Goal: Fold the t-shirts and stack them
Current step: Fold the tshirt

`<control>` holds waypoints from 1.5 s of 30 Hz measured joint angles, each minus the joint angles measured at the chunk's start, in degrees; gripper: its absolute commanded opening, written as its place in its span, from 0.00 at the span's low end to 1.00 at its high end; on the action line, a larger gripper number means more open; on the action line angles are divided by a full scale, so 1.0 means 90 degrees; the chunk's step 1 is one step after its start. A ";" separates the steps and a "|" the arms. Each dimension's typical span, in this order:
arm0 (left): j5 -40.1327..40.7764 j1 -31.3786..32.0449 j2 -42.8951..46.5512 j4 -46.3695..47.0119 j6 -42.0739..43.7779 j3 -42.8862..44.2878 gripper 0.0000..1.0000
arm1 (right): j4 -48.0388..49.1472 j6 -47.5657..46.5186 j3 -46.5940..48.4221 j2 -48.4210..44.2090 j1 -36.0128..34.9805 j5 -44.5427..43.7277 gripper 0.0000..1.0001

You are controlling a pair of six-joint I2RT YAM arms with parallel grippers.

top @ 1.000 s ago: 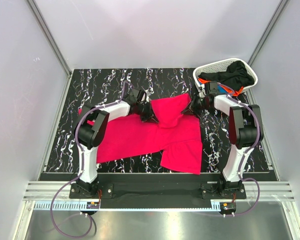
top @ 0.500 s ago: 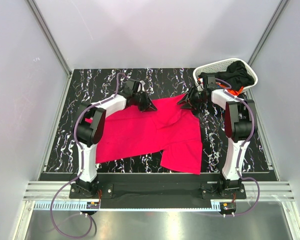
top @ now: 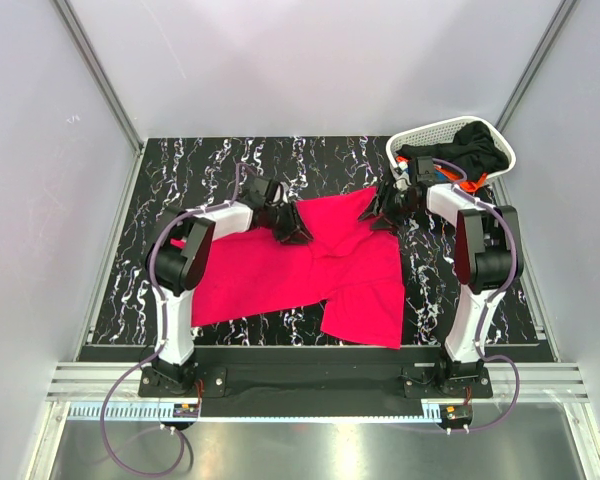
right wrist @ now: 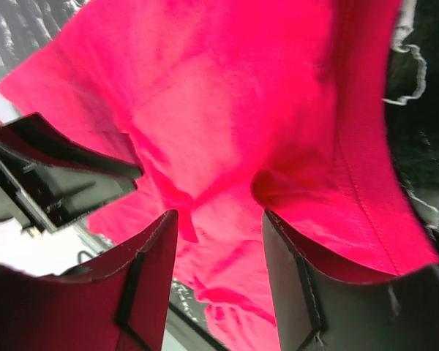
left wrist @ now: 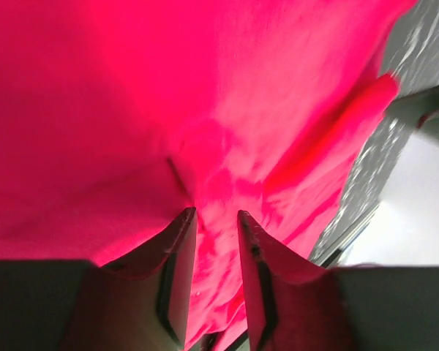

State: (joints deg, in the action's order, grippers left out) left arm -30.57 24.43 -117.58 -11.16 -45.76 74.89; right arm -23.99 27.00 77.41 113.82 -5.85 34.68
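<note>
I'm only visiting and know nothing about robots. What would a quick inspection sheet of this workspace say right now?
Surface: black marbled table, its middle covered by cloth.
Job's things: pinkish-red t-shirt spread flat, wrinkled, not yet folded; black t-shirt heaped in the white basket at the far right, orange cloth peeking out beside it.
Clutter: nothing seen.
Hands: left hand slightly open over the red shirt's far edge; right hand half open over its far right corner.
Cables: purple cables loop from the arm bases at the near edge.
Surroundings: plain pale walls.
</note>
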 measured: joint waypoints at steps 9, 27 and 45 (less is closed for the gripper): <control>0.0687 0.1076 0.0748 -0.0418 0.1379 -0.0121 0.58 | -0.0389 0.0032 -0.0709 -0.0806 0.0019 -0.0641 0.68; 0.4483 0.2929 0.0041 -0.1100 0.4728 0.0855 0.54 | -0.0525 0.0464 -0.1246 -0.1668 0.0476 -0.0733 0.69; 0.5486 0.2856 -0.0372 -0.1129 0.5231 0.1404 0.15 | -0.0362 0.0527 -0.1685 -0.1749 0.0493 -0.0223 0.59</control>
State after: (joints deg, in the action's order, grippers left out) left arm 18.81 50.13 -120.92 -21.32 1.32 87.53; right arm -27.24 31.75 62.24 98.08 -1.41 32.67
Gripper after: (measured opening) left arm 0.146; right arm 0.632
